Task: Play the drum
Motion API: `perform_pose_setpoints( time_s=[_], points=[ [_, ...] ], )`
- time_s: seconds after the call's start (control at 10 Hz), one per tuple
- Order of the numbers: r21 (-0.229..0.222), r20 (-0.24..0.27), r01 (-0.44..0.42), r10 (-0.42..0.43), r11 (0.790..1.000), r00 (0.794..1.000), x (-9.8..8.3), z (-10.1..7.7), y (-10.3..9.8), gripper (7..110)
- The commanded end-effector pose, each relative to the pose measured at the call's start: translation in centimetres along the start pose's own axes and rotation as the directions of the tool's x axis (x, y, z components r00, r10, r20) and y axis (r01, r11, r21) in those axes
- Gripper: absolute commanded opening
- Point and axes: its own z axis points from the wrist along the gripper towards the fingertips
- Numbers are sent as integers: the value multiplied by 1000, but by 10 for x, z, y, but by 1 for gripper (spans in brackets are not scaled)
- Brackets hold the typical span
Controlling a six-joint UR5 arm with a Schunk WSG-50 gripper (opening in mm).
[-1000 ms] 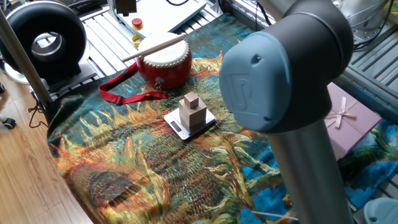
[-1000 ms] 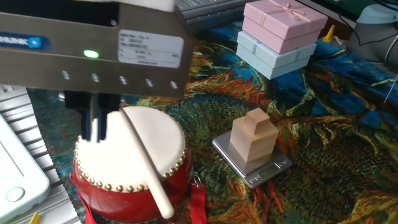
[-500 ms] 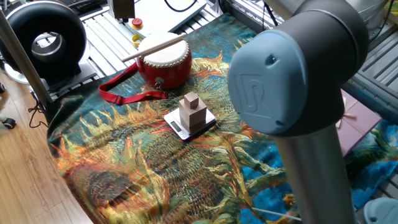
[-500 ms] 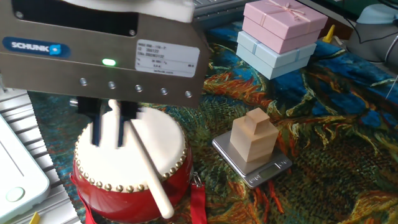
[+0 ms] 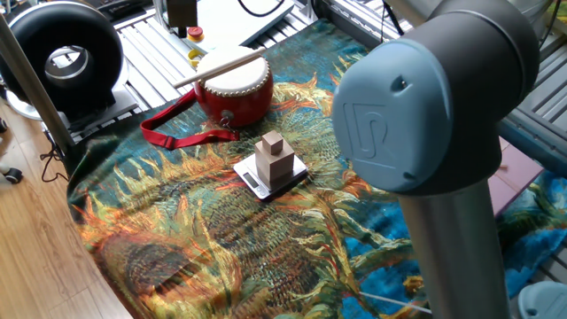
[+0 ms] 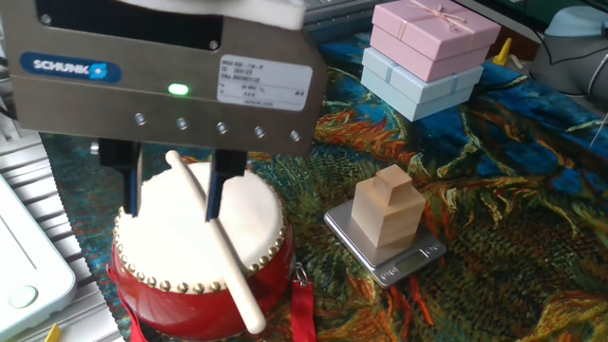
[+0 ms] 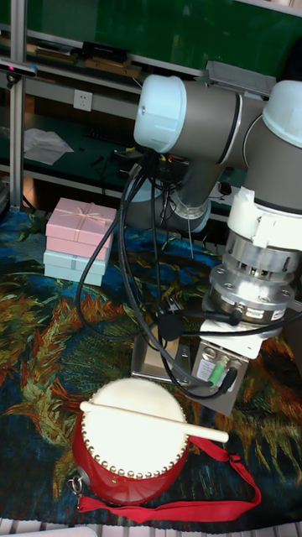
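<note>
Drum (image 5: 234, 89) at upper centre of frame – red body, cream head, pale stick (image 5: 220, 69) lying across top. Red strap (image 5: 182, 127) trails left over sunflower-print cloth (image 5: 195, 230). Wooden block stack (image 5: 275, 159) on small scale (image 5: 266, 180) near centre. Black round fan (image 5: 62, 58) upper left. Grey robot arm joint (image 5: 434, 115) fills right side – gripper not discernible.

There is one small round red drum with a cream skin top (image 6: 195, 247) and one long pale wooden stick (image 6: 217, 249) lying across it. One red cloth strap (image 5: 173, 124) trails from it. There are two gift boxes in a stack, one pink (image 6: 432, 36) and one light blue (image 6: 418, 85). One stepped wooden block (image 6: 389, 214) sits on one flat silver scale (image 6: 399, 258). One big round black fan (image 5: 60, 55) stands nearby. One robot arm (image 5: 434, 133) carries one silver two-finger gripper (image 6: 171, 180).
</note>
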Motion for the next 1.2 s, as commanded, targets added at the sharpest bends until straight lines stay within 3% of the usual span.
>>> perform_pose_setpoints(
  time_s=[0.0, 0.1, 0.2, 0.3, 0.4, 0.5, 0.6, 0.7, 0.8, 0.9, 1.0, 1.1],
  points=[
    [19, -8, 10, -10, 1000, 1000, 4, -3, -10, 22],
    [83, -50, 63, -59, 995, 997, 11, -6, -29, 22],
    [102, -83, 96, -87, 990, 993, 17, -6, -32, 22],
    [144, -79, 96, -86, 985, 993, 14, -6, -41, 22],
    [118, -65, 54, -46, 992, 997, 13, -4, -34, 22],
    [106, -83, -63, 71, 992, 994, 21, -4, -28, 22],
    [129, -127, -259, 275, 957, 953, 37, -5, -26, 7],
    [182, -146, -301, 329, 936, 933, 46, -7, -35, 7],
    [242, -85, -279, 307, 929, 948, 36, -8, -56, 7],
    [209, -56, -233, 250, 950, 967, 25, -2, -52, 7],
    [52, -4, -265, 266, 963, 964, 4, 5, -19, 7],
    [-141, -1, -243, 245, 960, 969, -8, 2, 23, 7]
  ],
)
